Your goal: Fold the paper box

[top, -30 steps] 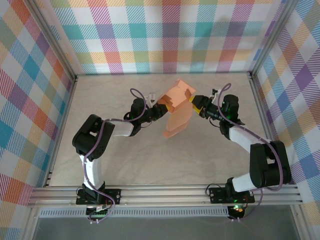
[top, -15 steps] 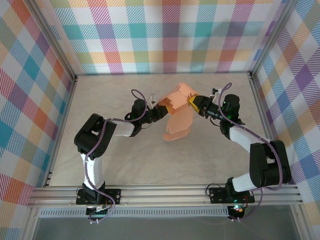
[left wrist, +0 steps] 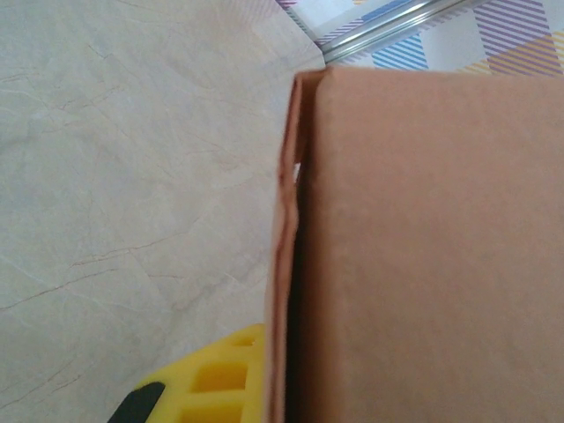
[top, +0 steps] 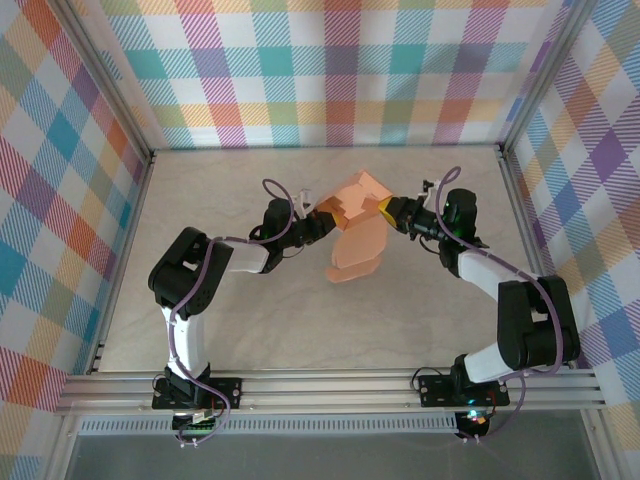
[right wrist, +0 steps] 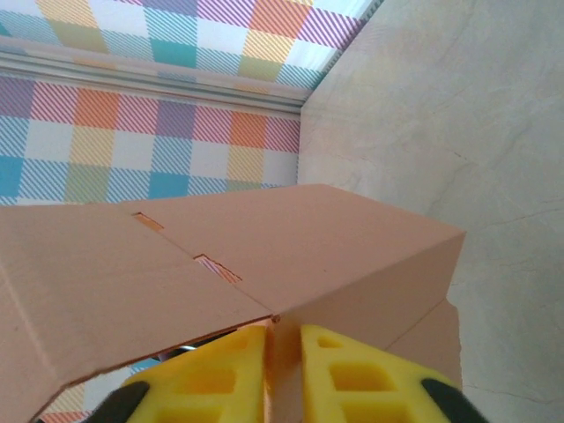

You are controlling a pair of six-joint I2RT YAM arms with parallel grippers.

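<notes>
The paper box (top: 357, 238) is salmon-orange card, partly folded and held up over the middle back of the table. Its upper part forms a boxy corner and a long flap hangs toward the front. My left gripper (top: 322, 218) holds the box's left edge. In the left wrist view the card (left wrist: 423, 247) hides one finger, and a yellow finger (left wrist: 207, 383) presses against its doubled edge. My right gripper (top: 387, 208) is at the box's right corner. Its two yellow pads (right wrist: 370, 374) pinch a thin card wall of the box (right wrist: 335, 247), with slots visible on the top panel.
The pale marbled table top (top: 270, 320) is bounded by checked walls (top: 330, 90) at the back and sides. An aluminium rail (top: 330, 385) runs along the front, where both arm bases are bolted.
My right gripper has closed on the box's right corner. The upper part is still open and the hanging flap has swung slightly. The left gripper has barely shifted.
</notes>
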